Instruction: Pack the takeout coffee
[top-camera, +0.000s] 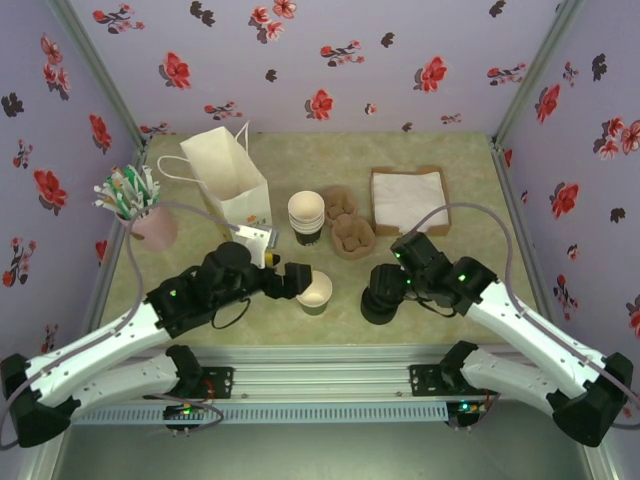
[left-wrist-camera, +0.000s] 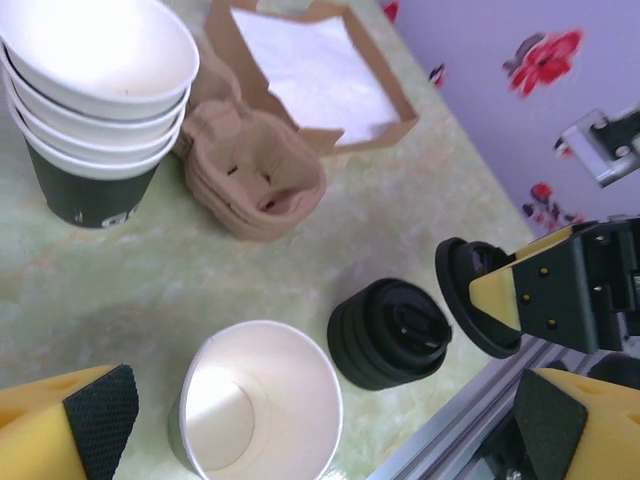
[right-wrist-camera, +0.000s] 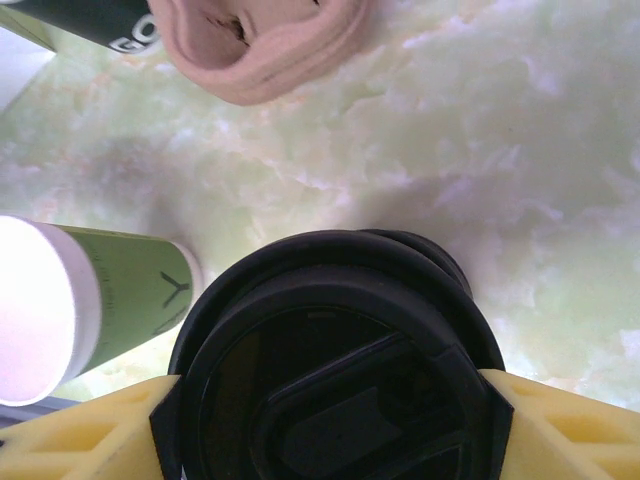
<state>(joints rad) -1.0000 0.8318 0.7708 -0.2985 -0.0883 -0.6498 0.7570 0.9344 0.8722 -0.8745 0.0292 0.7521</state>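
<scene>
Now the left gripper (top-camera: 291, 279) gapes wide beside the lidless paper cup (top-camera: 314, 293), centre frame. Right gripper (right-wrist-camera: 330, 432) — jaws clamped on a black lid (right-wrist-camera: 330, 350) — just by the lid stack (left-wrist-camera: 388, 335).

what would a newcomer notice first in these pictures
The open paper cup stands lidless at the front centre, the left gripper wide open close beside it. Just to its right, the right gripper grips a black lid next to the stack of spare lids. A white paper bag stands open at the back left.
</scene>
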